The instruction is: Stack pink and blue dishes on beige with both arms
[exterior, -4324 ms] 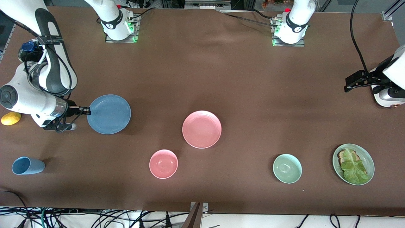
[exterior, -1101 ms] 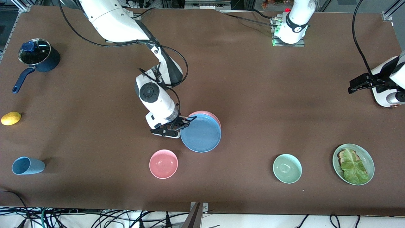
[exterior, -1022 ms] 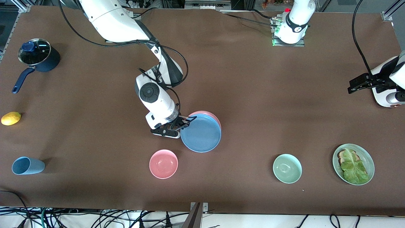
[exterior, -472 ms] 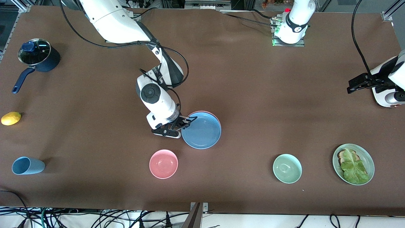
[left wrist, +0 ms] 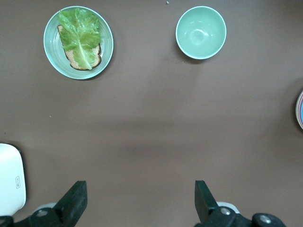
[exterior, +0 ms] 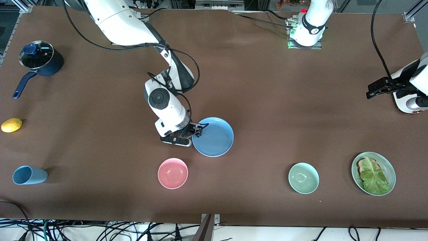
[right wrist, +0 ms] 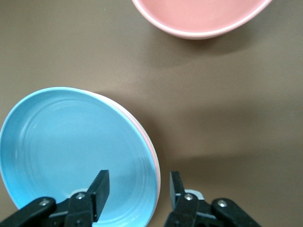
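Note:
The blue plate (exterior: 214, 137) lies flat on the pink plate at the table's middle. Only a thin pink rim (right wrist: 154, 158) shows under the blue plate (right wrist: 75, 151). My right gripper (exterior: 200, 129) is open at that stack's edge toward the right arm's end. In the right wrist view the right gripper (right wrist: 138, 187) straddles the rim, one finger over the blue plate and one outside. My left gripper (exterior: 370, 93) waits open above the table's left-arm end, and the left gripper (left wrist: 137, 203) holds nothing. No beige plate is in view.
A pink bowl (exterior: 173, 173) sits nearer the front camera than the stack. A mint bowl (exterior: 303, 178) and a green plate with toast and lettuce (exterior: 373, 173) lie toward the left arm's end. A blue cup (exterior: 29, 175), lemon (exterior: 11, 125) and lidded pot (exterior: 40, 60) lie toward the right arm's end.
The right arm carried the blue plate from its end of the table over the pink plate, lowered it until it covers the pink one, and its fingers have come apart. The left arm barely moved.

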Tool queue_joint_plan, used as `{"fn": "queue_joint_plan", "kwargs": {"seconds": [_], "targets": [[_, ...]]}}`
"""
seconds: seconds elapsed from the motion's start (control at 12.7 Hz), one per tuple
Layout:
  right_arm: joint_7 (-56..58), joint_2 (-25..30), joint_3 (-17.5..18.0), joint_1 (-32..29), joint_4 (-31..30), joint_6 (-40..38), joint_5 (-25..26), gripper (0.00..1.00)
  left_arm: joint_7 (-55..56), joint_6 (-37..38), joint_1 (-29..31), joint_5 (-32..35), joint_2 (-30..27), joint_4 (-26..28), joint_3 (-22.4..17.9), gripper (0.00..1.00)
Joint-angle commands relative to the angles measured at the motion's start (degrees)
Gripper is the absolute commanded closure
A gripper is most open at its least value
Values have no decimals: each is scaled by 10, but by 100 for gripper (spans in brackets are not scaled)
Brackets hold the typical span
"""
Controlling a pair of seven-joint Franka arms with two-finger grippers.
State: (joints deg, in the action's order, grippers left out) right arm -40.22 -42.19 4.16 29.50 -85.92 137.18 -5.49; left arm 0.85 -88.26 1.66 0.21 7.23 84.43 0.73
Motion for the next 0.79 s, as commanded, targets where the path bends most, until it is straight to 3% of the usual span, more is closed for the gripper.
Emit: {"fn": "queue_joint_plan", "kwargs": {"seconds": [0.0, 0.08, 0.24, 0.71], "targets": [[-4, 24, -6, -1, 12, -54, 11, 30, -4, 11, 1, -15, -8, -4, 1, 0], [-1, 32, -15, -1, 17, -70, 16, 24, -4, 10, 0, -15, -15, 6, 1, 0], [18, 54, -34, -1, 17, -102, 37, 1, -4, 10, -1, -15, -27, 21, 1, 0], [174, 159, -154, -5, 17, -263, 29, 0, -4, 9, -3, -16, -67, 68, 1, 0]]}}
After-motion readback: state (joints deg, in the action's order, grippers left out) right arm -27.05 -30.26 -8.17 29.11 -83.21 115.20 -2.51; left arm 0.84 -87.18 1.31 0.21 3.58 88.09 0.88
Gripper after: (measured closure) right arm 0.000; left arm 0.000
